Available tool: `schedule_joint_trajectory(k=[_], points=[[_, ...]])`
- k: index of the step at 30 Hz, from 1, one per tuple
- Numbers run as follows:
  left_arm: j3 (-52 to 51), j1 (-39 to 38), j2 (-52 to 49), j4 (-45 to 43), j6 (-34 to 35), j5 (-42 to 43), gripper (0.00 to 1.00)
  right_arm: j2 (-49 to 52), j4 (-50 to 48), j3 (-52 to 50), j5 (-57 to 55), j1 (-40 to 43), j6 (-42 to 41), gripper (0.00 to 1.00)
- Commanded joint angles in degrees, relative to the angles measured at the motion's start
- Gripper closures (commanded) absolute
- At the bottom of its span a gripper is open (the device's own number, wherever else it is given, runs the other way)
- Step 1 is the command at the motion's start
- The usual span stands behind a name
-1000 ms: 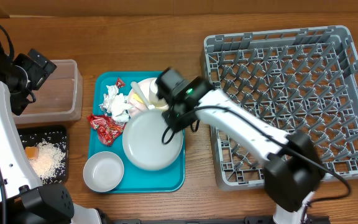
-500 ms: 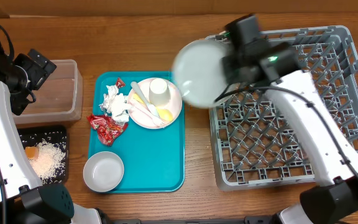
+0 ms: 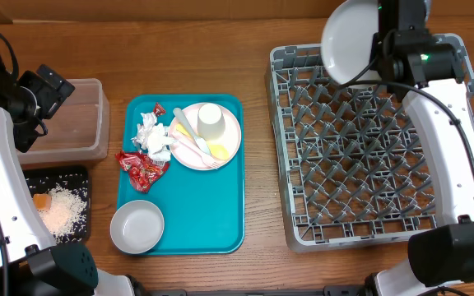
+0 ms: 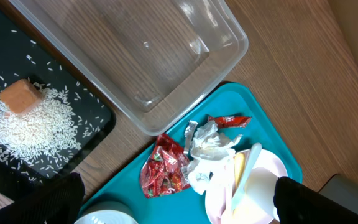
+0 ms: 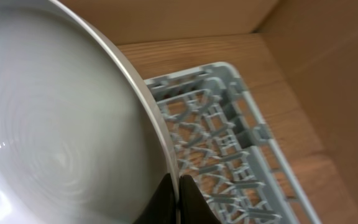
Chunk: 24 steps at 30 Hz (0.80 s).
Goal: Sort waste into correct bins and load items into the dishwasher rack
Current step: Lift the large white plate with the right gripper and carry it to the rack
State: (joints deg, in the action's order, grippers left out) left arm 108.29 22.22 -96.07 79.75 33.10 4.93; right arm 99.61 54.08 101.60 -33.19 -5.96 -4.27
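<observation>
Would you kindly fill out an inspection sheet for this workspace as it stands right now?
Surface: wooden table.
Job's things: grey plate held over the rear edge of the dishwasher rack; pink plate bearing white cup, yellow spoon and pale utensil, plus white bowl, on teal tray; clear tub empty; black tray holds rice and orange cube.
Clutter: napkin and red wrappers on teal tray.
Grippers: left gripper open; right gripper shut on rim of grey plate.
Cables: black cables along both arms.
Surroundings: brown board behind rack.

No readable text, labels or numbers anywhere. Red wrappers [image 4: 163, 173] show some printing, but it's too small and crinkled to make out.
</observation>
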Motion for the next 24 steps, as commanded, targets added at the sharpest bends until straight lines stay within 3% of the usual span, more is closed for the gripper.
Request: schedule_joint_trajectory(k=[1, 24], points=[[0.81, -0.11, 0.04, 0.13, 0.31, 0.44, 0.00, 2.19, -0.87, 1.16, -8.26, -0.02, 0.26, 0.96], [0.81, -0.11, 0.04, 0.13, 0.31, 0.44, 0.00, 4.98, -2.97, -3.85, -12.22, -0.09, -0.39, 0.96]])
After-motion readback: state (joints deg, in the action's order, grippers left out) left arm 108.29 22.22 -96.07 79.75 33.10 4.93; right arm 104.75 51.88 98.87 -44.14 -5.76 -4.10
